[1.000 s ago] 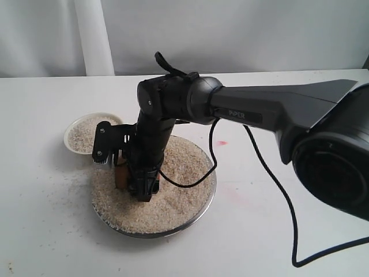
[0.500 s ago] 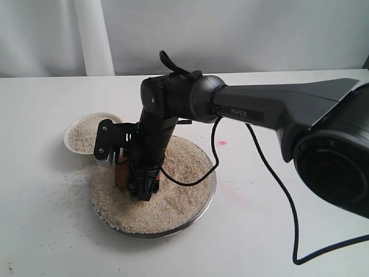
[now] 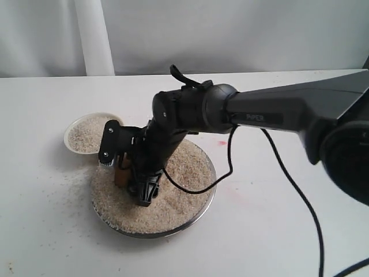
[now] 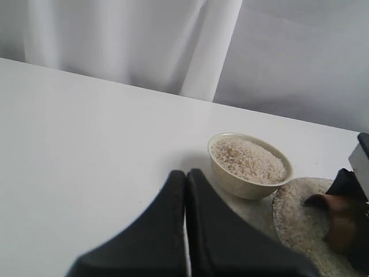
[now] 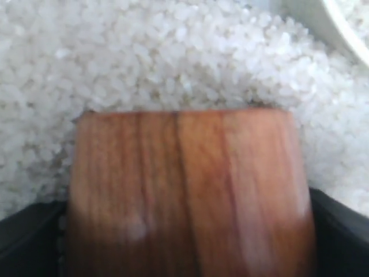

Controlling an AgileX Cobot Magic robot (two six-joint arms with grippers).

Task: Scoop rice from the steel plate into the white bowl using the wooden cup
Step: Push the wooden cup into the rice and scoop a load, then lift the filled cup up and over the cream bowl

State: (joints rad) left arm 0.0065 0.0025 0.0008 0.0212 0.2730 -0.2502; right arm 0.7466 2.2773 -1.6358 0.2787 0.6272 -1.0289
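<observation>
Exterior view: the steel plate (image 3: 211,183) sits on the white table (image 3: 52,231), heaped with rice (image 3: 181,199). The right gripper (image 3: 134,180) reaches down over the plate's left part, clamping the wooden cup (image 3: 121,175), whose lower end is sunk in the grains. The white bowl (image 3: 70,131), also full of rice, stands just beyond the plate's upper-left rim. Loose grains are scattered on the table left of the plate.

Left wrist view: the left gripper (image 4: 185,187) has its jaws pressed together with nothing between them, hovering over bare table with the plate and the bowl off to the right.

Right wrist view: the cup's reddish-brown side fills the lower middle of the frame, black fingers (image 5: 29,242) pressing on either flank, with rice touching its far edge.
</observation>
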